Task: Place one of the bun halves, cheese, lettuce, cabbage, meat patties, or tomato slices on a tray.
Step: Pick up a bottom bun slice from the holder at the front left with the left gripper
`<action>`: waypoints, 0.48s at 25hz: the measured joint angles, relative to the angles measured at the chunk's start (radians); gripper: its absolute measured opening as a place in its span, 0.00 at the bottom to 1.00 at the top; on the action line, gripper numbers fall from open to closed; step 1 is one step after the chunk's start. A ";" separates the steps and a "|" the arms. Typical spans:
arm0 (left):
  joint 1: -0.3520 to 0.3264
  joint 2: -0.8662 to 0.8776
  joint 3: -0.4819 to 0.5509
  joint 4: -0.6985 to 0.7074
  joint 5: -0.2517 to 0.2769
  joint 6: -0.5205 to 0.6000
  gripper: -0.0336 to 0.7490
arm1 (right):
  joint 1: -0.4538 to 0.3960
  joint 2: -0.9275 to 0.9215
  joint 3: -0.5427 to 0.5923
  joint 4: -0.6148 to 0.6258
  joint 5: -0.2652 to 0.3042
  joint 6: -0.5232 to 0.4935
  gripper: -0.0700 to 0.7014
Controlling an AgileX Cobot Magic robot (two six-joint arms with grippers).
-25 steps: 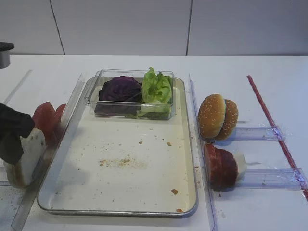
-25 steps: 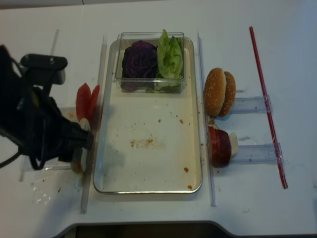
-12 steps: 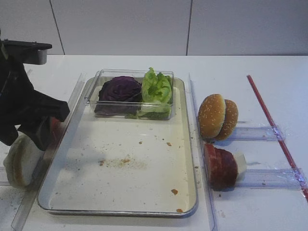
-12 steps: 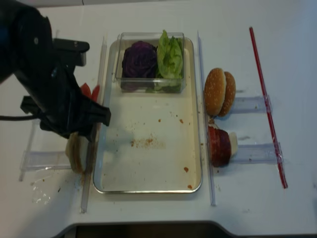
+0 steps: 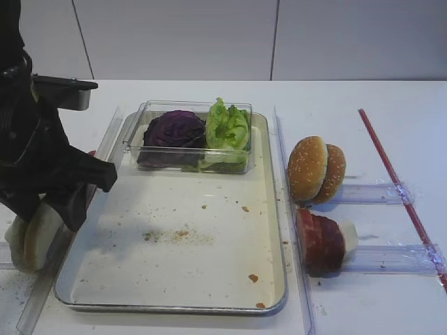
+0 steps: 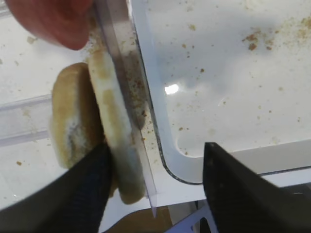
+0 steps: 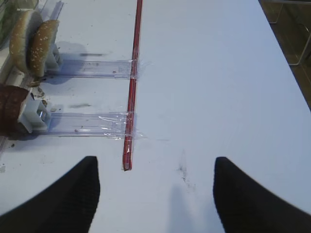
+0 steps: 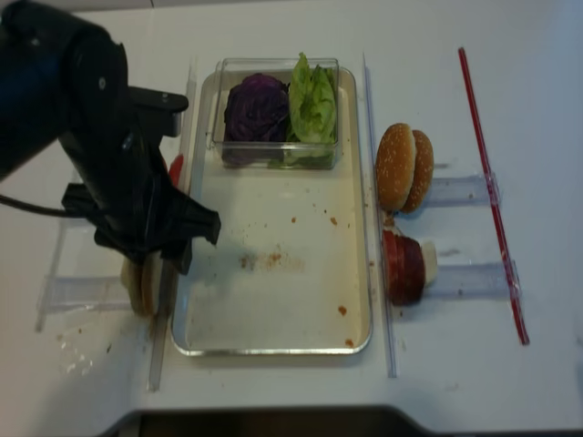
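Note:
Two pale bun halves (image 6: 114,136) stand on edge left of the tray (image 5: 209,265). In the left wrist view my left gripper (image 6: 156,145) is open around the one nearer the tray. One finger (image 6: 73,194) lies against that half's outer face. The other finger hangs over the tray's corner (image 6: 180,170), apart from the bun. Tomato slices (image 6: 48,19) stand just beyond the buns, mostly hidden under the arm (image 8: 100,137). Cabbage (image 5: 174,129) and lettuce (image 5: 227,125) sit in a clear box on the tray's far end. Meat patties (image 5: 318,241) stand right of the tray. My right gripper (image 7: 155,162) is open over bare table.
A clear plastic rail (image 6: 121,87) runs between the bun halves and the tray rim. Two sesame bun tops (image 5: 316,167) stand on edge beyond the patties, in clear holders. A red strip (image 5: 401,188) is taped along the right side. Crumbs dot the tray floor (image 8: 264,259).
My left arm has swung in from the far left and now covers the tomato slices, with its jaws around a bun half. The buns have not moved. The right gripper is still.

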 joint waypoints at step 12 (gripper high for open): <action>0.000 0.058 -0.002 0.044 -0.014 -0.013 0.48 | 0.000 0.000 0.000 0.000 0.000 0.000 0.75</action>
